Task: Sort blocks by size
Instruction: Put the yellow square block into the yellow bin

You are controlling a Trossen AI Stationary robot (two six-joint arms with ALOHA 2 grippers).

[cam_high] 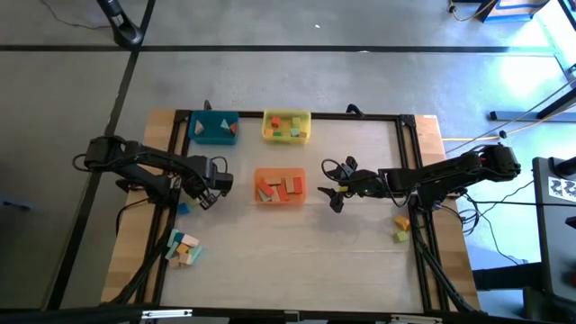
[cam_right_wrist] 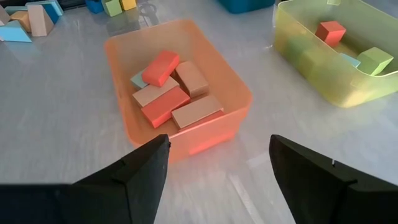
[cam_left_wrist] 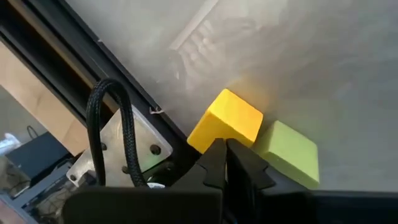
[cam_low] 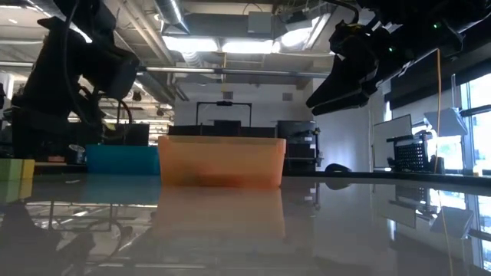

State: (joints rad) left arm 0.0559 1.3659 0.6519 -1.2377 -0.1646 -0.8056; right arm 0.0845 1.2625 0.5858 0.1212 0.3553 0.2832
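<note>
Left gripper (cam_left_wrist: 225, 163) shut, empty

The table (cam_high: 297, 243) carries 3 trays (cam_high: 280, 186) and loose blocks (cam_high: 183, 249).

Grey concrete floor (cam_high: 270, 81) surrounds the wooden table (cam_high: 162, 121). Across the room, ceiling lights (cam_low: 222, 44) glow at 12 o'clock, with a bright window (cam_low: 472, 115) at 3 o'clock.

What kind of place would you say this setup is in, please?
Probably a robotics lab or workshop. The low view shows exposed ceiling ducts and strip lights and monitors on stands behind the table, which has two robot arms mounted at its sides.
</note>
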